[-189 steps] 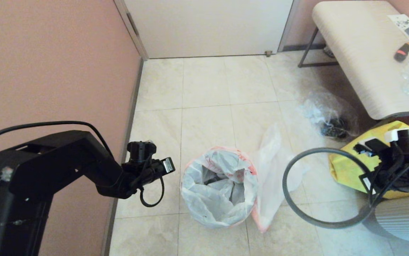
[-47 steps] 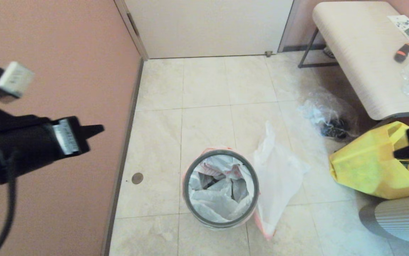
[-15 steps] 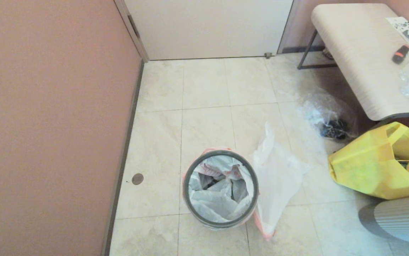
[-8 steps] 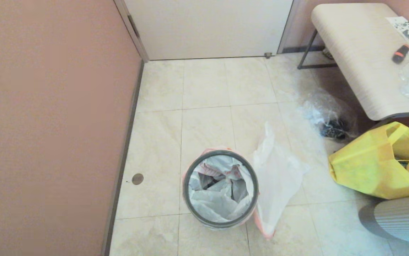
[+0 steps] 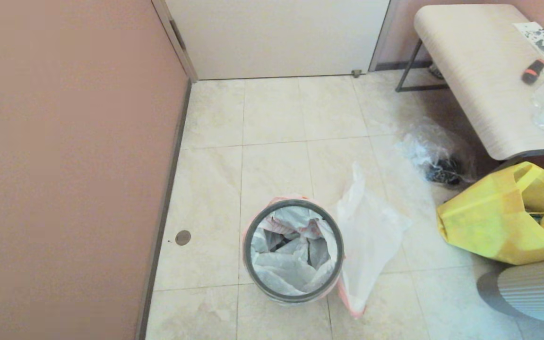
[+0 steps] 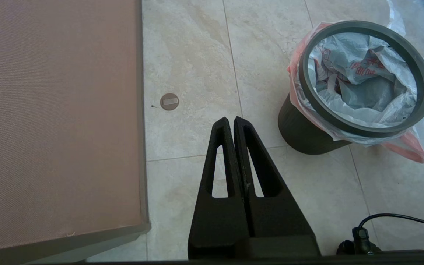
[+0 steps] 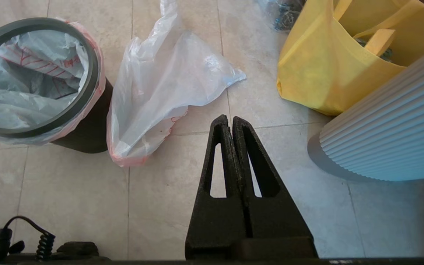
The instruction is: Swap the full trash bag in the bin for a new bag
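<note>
Both arms have pulled back out of the head view since the earlier frames, and the grey hoop that was off the bin then now sits around its mouth, pinning the fresh liner in place.

By the look of it the job is nearly done: the bin stands on the floor tiles near the pink wall, lined and rimmed. A limp white bag leans against its side, and a knotted clear bag with dark contents lies further off by the bench. What remains is probably just parking the arms. Doing that well means keeping both clear of the rim and of the loose white bag, so nothing tugs the liner out from under the hoop.

The left gripper hangs above bare tile beside the bin, fingers pressed together, holding nothing. The right gripper hangs above the floor between the white bag and a yellow shopping bag, fingers likewise pressed together and empty.
</note>
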